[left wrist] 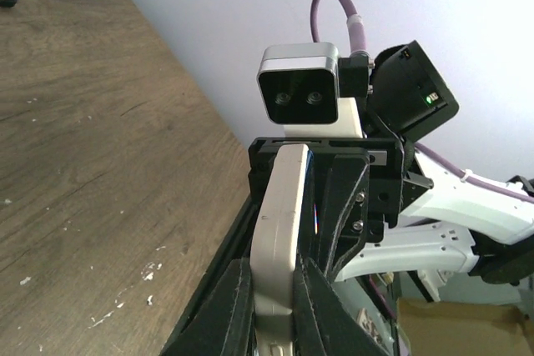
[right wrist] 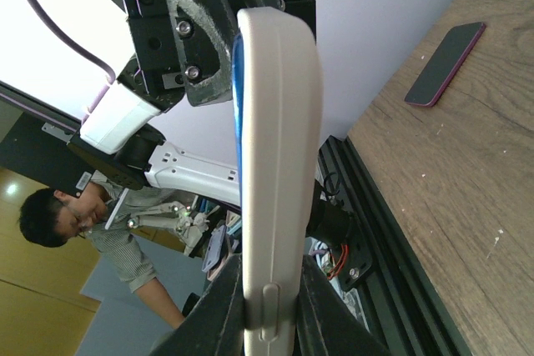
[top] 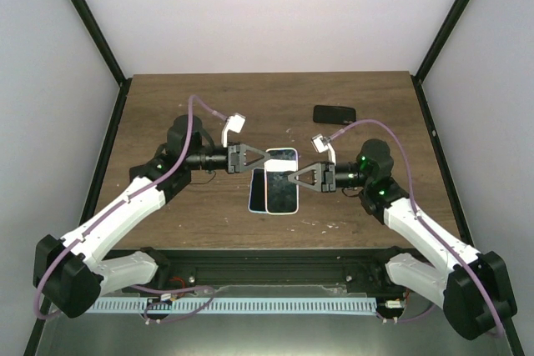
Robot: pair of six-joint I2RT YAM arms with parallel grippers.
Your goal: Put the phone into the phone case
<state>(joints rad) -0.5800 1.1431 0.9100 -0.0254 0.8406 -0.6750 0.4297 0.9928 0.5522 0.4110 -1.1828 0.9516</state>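
Pinching the phone [top: 282, 193] — left claw [top: 265, 157] and right claw [top: 291, 179] clamped on its sides — long axis near-to-far

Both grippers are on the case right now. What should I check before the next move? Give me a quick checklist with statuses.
1. Left gripper grip on the phone case: ok, its fingers are shut on one edge.
2. Right gripper grip: ok, it is shut on the opposite edge.
3. Phone fully seated in the case: cannot tell. The right wrist view shows a blue strip along one side.
4. Spare dark phone out of the way: ok, it lies far right on the table, apart from both arms.
5. Person clear of the arms: ok. They are visible beyond the near rail.
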